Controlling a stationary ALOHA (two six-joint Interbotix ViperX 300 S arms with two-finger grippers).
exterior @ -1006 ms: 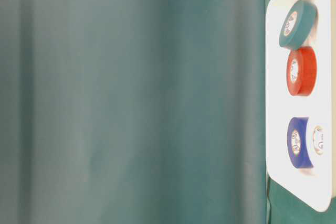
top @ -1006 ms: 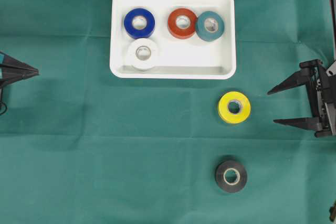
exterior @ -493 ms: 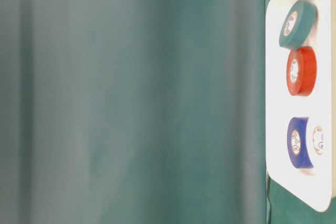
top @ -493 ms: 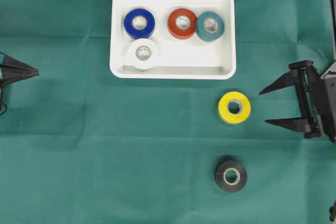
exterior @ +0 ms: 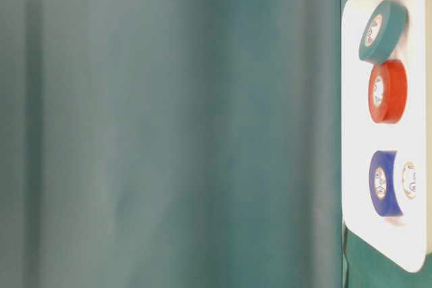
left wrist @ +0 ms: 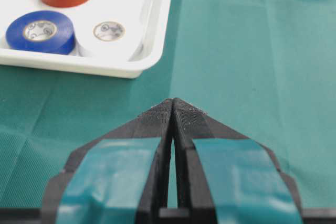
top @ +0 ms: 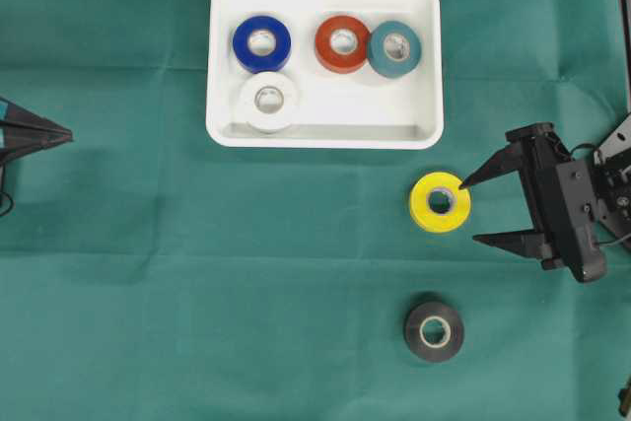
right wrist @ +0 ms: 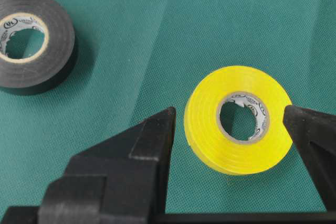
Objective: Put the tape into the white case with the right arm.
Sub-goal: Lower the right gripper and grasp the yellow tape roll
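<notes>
Two spread fingers of the right hand point(top: 470, 212) (gripping nothing) reach toward the yellow tape point(top: 440, 202), below the white case point(top: 424, 66).

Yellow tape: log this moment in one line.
yellow tape: on cloth, outside case | right tool: open, just short of it, no grip | left tool: shut

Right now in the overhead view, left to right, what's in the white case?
In the shallow white plastic case: white tape roll and blue tape roll overlap in position, so their order is unclear → red tape roll → teal-green tape roll.
</notes>
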